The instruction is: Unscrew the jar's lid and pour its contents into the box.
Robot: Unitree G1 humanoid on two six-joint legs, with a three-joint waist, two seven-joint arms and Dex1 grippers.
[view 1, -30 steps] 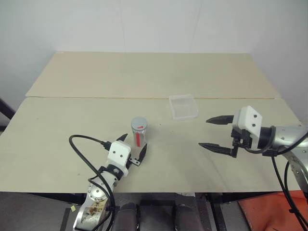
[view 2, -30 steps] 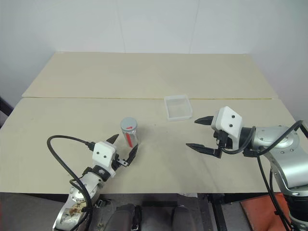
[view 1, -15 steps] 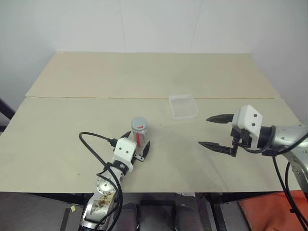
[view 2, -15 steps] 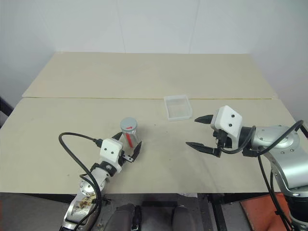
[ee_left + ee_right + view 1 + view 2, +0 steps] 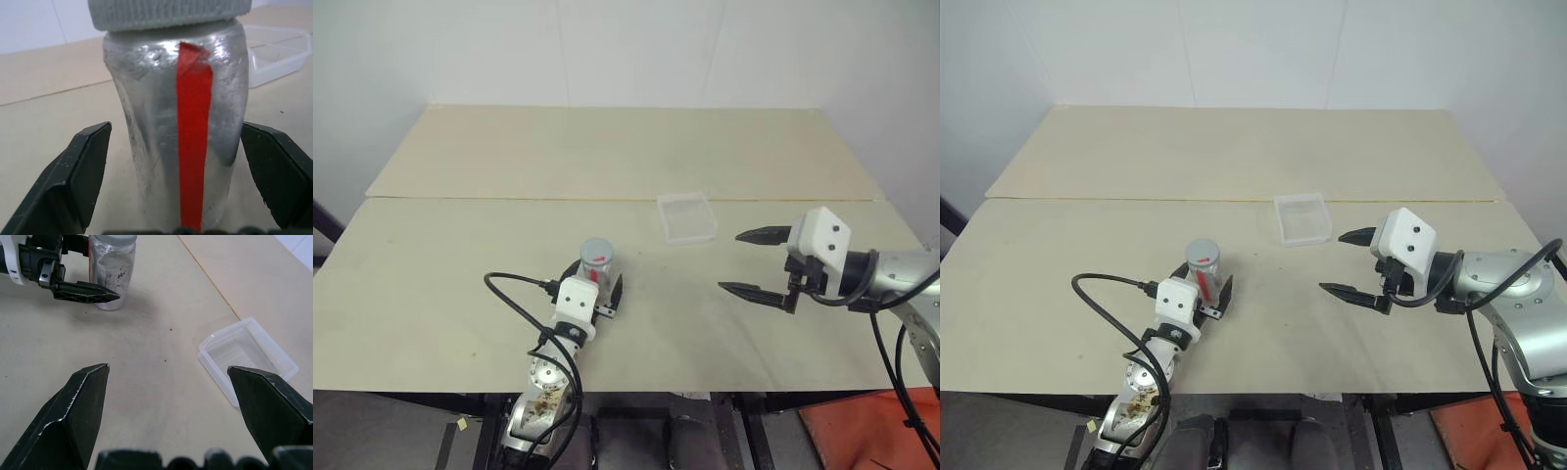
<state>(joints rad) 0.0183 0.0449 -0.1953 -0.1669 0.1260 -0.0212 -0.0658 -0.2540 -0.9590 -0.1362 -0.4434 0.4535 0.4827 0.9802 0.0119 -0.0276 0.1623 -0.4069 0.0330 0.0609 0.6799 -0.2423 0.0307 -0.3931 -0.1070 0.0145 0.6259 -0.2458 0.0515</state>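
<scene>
Head views: I have the jar (image 5: 596, 264) upright on the table (image 5: 440, 284), lid (image 5: 596, 250) screwed on, and I take it as my landmark. The box (image 5: 686, 216) lies beyond it toward the right, well apart, empty as far as I can see. My left gripper (image 5: 594, 287) sits at the jar's near side, a finger on either flank, spread wide and clamping nothing; I judge it is placed so to steady the body while the lid is turned. My right gripper (image 5: 756, 264) hangs well to the right of the jar, above the table, fully spread and empty, likely waiting to take the lid. Left wrist view: the jar (image 5: 176, 132) stands between my two fingers (image 5: 73, 181), bare table showing on both sides, so no contact; a red strip runs down the foil-like wall, and the ribbed lid (image 5: 166, 12) caps it. Right wrist view: the jar (image 5: 112, 269) is far ahead with the left gripper (image 5: 73, 281) around it; the box (image 5: 247, 360) lies nearer; contents I cannot make out.
</scene>
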